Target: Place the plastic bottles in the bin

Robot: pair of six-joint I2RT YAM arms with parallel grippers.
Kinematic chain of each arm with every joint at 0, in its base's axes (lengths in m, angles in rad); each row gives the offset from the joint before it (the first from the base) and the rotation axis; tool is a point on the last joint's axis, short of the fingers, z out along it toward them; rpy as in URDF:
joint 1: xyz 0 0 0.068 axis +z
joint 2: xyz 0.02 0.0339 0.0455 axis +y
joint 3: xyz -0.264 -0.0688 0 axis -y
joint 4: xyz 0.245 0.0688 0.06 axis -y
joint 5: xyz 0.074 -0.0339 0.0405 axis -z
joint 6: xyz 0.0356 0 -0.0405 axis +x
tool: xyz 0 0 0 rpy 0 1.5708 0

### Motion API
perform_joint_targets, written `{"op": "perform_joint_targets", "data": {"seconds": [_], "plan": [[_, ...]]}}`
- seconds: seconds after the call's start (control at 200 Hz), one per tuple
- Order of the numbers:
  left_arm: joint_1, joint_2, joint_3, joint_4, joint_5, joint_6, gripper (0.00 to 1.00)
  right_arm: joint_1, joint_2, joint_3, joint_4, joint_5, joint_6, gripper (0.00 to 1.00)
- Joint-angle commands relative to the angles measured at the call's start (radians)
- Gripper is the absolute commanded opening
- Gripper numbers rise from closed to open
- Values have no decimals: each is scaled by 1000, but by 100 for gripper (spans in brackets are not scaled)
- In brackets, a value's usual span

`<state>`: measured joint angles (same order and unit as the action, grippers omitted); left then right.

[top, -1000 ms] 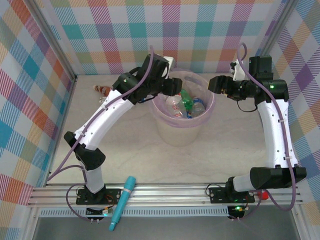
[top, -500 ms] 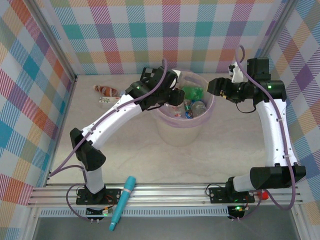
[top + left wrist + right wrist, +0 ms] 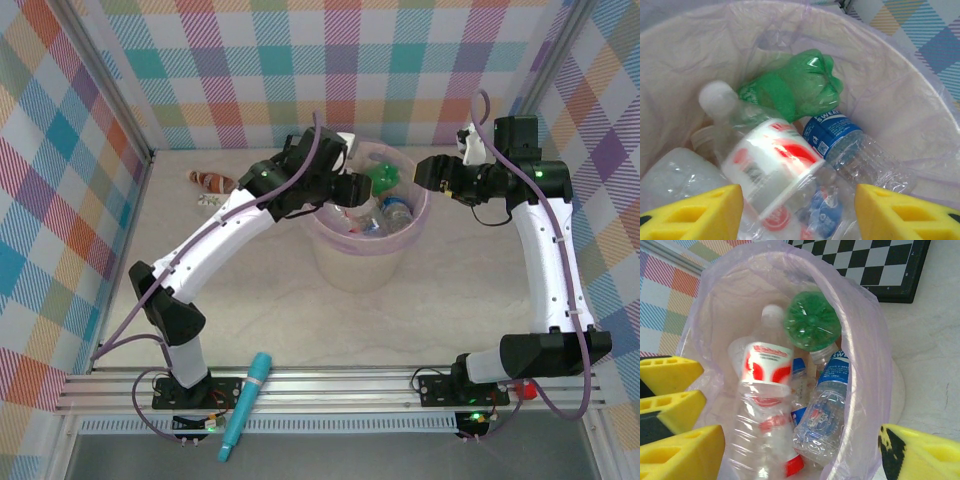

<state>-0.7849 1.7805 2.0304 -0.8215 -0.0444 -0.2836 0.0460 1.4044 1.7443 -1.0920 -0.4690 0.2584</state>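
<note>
plastic bottles (image 3: 770, 170) lie heaped inside the bin (image 3: 345, 265), a green bottle (image 3: 790, 90) uppermost. one brown-labelled bottle (image 3: 208, 181) lies on the table (image 3: 450, 300), far left. left gripper (image 3: 797, 200) over the bin: jaws apart, nothing held. right gripper (image 3: 801, 440) at the bin's right rim: jaws wide, empty.

Straight under the left gripper (image 3: 799, 210), whose fingers stand apart, the bin (image 3: 335, 265) is crowded. A red-and-white-labelled bottle (image 3: 770, 170) lies beneath the gap, a green bottle (image 3: 790, 87) sits just beyond it, and a blue-labelled one (image 3: 840, 140) lies to its right, leaving little bare room between them. The liner (image 3: 880, 75) curves round ahead and on both sides. The right gripper (image 3: 802, 440) hangs at the rim, jaws wide, with the other arm's yellow fingers (image 3: 670, 405) to its left over the opening. Behind the left gripper a chessboard lies on the tabletop (image 3: 450, 300), while a lone bottle (image 3: 208, 181) lies well off to the left gripper's left.
</note>
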Motion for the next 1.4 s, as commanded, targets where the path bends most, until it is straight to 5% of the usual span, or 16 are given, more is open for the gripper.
{"op": "perform_joint_targets", "data": {"seconds": [0.0,0.19,0.475,0.73,0.925,1.395], "plan": [[42,-77,44,-50,-16,7,63,-2,-15,-2,19,-28,11,80],[171,-167,-24,-57,-23,-25,66,-2,-15,-3,15,-24,7,80],[490,-280,-328,80,92,-168,74,-2,-21,-12,9,-25,5,81],[693,-283,-703,505,251,-561,91,-1,-50,-38,2,-9,-4,81],[728,-191,-793,638,170,-726,100,-2,-74,-40,-16,15,-19,81],[741,49,-782,688,80,-999,99,-1,-103,-57,-52,85,-56,81]]}}
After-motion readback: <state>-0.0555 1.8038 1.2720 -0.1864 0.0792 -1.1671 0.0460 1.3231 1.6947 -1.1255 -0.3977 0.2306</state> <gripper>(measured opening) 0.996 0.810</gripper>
